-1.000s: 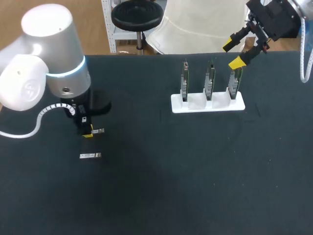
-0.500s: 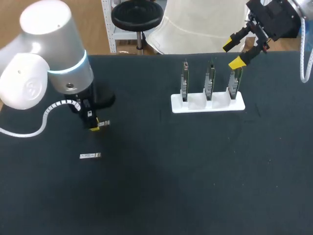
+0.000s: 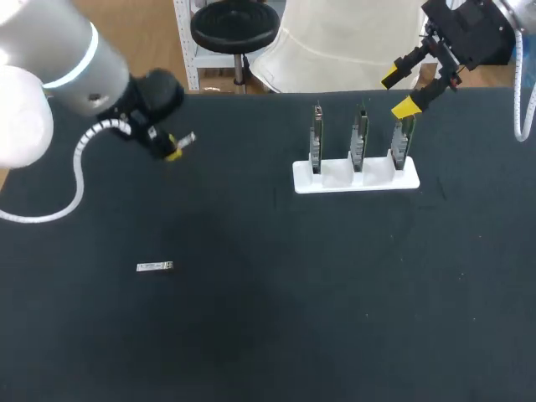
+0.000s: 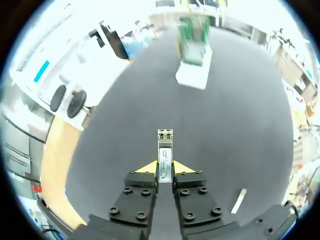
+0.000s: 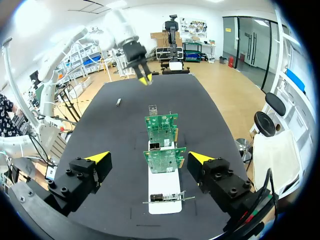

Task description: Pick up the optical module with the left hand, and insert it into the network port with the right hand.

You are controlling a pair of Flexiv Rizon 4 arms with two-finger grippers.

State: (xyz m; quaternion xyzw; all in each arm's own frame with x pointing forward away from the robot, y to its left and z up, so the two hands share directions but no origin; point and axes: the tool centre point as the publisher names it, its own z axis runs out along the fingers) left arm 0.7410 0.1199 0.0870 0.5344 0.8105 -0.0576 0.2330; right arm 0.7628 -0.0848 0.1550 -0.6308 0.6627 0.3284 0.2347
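Jaws: left gripper [image 4: 164, 169] pinches the optical module [image 4: 165, 150]; right gripper [image 3: 401, 92] spread wide.
Held by 1 end, the module could tilt or slip at handover.

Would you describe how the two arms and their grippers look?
The left arm is rounded, white and grey, with a light-blue ring and a coiled white cable. The right arm carries a white cable. The left gripper and right gripper are black bolted blocks with yellow fingertips.
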